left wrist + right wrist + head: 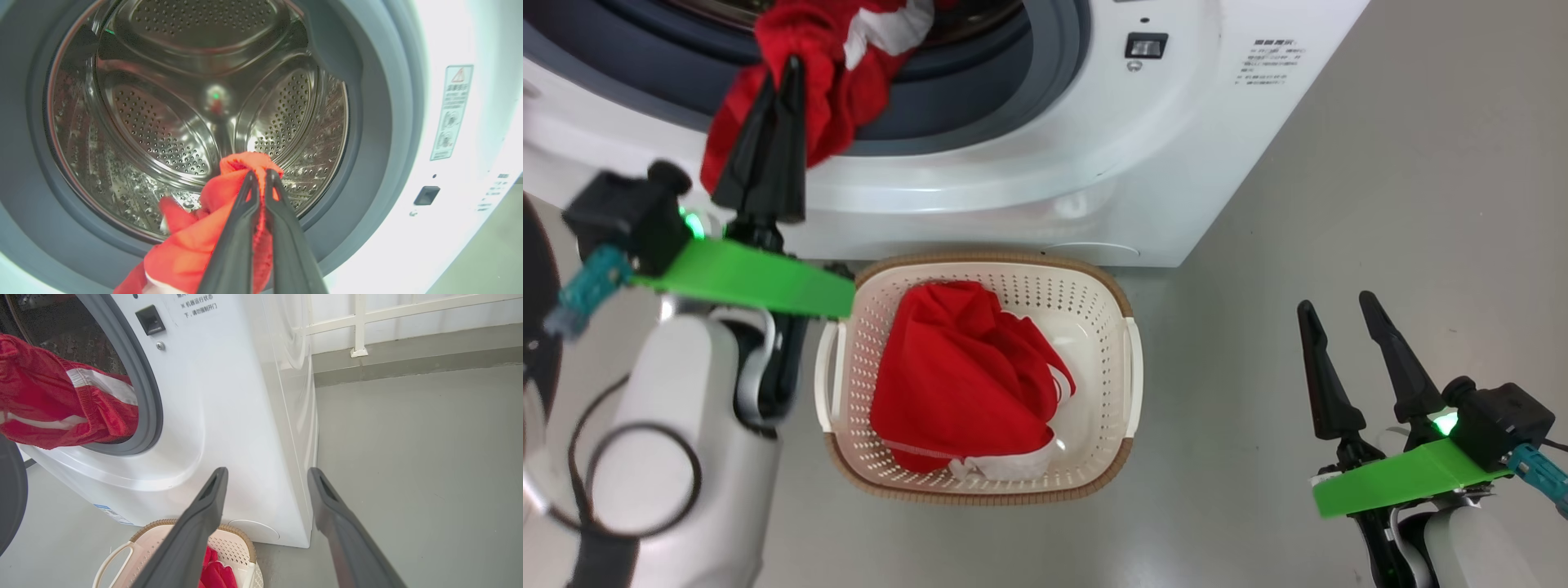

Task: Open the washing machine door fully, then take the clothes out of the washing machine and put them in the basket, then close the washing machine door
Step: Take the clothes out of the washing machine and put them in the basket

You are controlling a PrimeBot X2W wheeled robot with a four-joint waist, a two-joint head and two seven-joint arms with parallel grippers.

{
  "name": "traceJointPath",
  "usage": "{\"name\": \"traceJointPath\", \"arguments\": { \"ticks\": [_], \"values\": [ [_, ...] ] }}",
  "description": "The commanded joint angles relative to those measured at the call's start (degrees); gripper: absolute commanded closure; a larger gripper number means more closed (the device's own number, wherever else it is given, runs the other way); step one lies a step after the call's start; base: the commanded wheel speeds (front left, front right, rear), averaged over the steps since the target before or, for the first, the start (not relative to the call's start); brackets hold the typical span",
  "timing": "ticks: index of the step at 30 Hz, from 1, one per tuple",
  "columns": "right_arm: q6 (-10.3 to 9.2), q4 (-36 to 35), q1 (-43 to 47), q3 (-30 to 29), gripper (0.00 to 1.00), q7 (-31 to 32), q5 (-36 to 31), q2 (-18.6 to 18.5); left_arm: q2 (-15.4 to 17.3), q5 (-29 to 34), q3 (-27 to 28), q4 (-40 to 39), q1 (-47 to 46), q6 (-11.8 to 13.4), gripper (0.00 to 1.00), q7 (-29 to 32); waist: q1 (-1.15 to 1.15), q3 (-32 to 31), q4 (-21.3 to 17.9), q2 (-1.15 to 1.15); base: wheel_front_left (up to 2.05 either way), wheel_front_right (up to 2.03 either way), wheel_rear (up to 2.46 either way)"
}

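Note:
The washing machine [1013, 163] stands with its mouth uncovered. A red garment with white stripes [837, 90] hangs out over the grey gasket, and my left gripper [784, 69] is shut on its bunched top. In the left wrist view the left gripper [258, 176] pinches the red garment [192, 249] in front of the steel drum [184, 102]. The basket [980, 260] sits on the floor below the opening and holds another red garment [956, 376] with white trim. My right gripper [1337, 304] is open at the lower right with nothing between its fingers. The door's dark rim [10, 490] shows at the left edge.
Grey floor [1380, 204] spreads to the right of the machine and basket. A wall with a white railing [359, 326] runs behind the machine. The right gripper [266, 471] points at the machine's front right corner [286, 428], above the basket's rim [163, 526].

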Motion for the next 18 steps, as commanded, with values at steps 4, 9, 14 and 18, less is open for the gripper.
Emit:
{"name": "traceJointPath", "arguments": {
  "ticks": [4, 9, 14, 18],
  "values": [
    [0.26, -1.2, 1.5, 0.9, 0.0, -0.4, -0.7, -0.1, 0.7, 0.7, 3.1, -7.6, 5.3, -0.3, 1.0, -0.4, 0.0, -1.0, 0.4, 0.0, 0.0, 0.0, 0.0],
    [0.26, -1.4, 2.3, 0.5, 0.0, -0.4, -0.8, -0.1, 0.0, 1.5, 3.4, -14.9, 10.2, -0.3, 1.0, -0.4, 0.0, -1.4, 0.7, 0.0, 0.0, 0.0, 0.0],
    [0.26, -1.5, 2.4, 0.4, 0.0, -0.4, -1.0, -0.1, -0.7, 1.8, 4.0, -22.1, 14.5, -0.3, 1.0, -0.4, 0.0, -1.4, 0.9, 0.0, 0.0, 0.0, 0.0],
    [0.26, -1.6, 2.4, 0.3, 0.0, -0.4, -1.0, -0.1, -1.2, 1.9, 4.2, -26.4, 17.4, -0.3, 1.0, -0.4, 0.0, -1.1, 1.1, 0.0, 0.0, 0.0, 0.0]
  ]
}}
